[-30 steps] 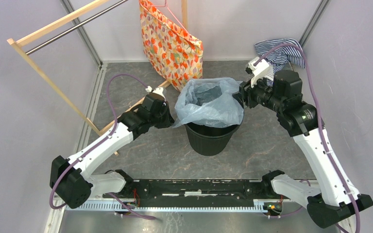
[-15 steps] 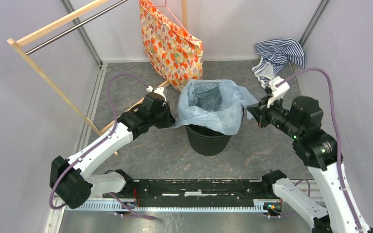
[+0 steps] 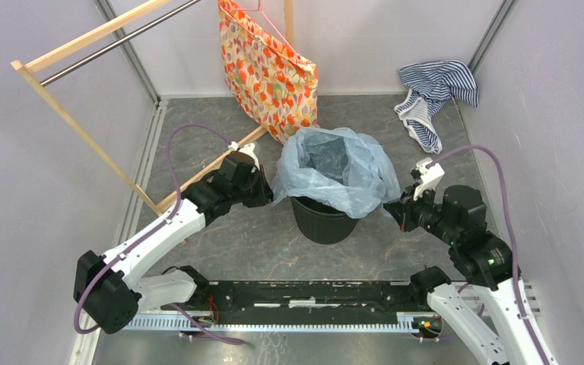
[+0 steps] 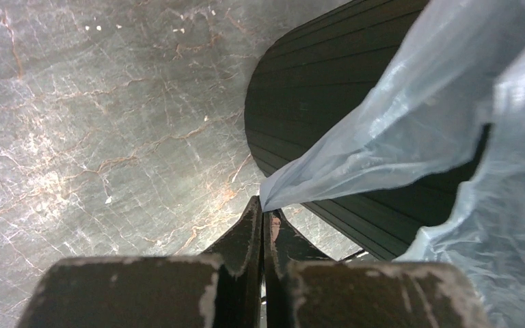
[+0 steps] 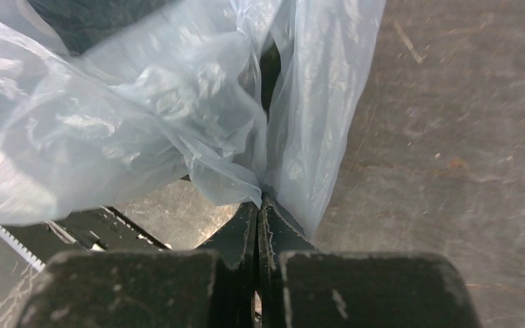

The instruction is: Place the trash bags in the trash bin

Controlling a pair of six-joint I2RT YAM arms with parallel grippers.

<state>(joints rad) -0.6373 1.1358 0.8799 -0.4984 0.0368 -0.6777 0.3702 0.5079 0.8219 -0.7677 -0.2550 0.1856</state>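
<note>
The pale-blue translucent trash bag (image 3: 334, 171) sits open in the round black trash bin (image 3: 322, 220), its rim draped out over the bin's mouth. My left gripper (image 3: 268, 195) is shut on the bag's left edge beside the bin; the left wrist view shows its jaws (image 4: 264, 213) pinching a corner of the bag (image 4: 410, 123) next to the bin wall (image 4: 314, 89). My right gripper (image 3: 392, 210) is shut on the bag's right edge; the right wrist view shows its jaws (image 5: 260, 203) pinching bunched film (image 5: 164, 102).
An orange floral fabric bag (image 3: 270, 72) hangs from a wooden rack (image 3: 84, 133) behind the bin. A blue-white striped cloth (image 3: 433, 95) lies at the back right. White walls close in the marbled grey floor (image 3: 228, 243). The arms' base rail (image 3: 312, 296) runs along the front.
</note>
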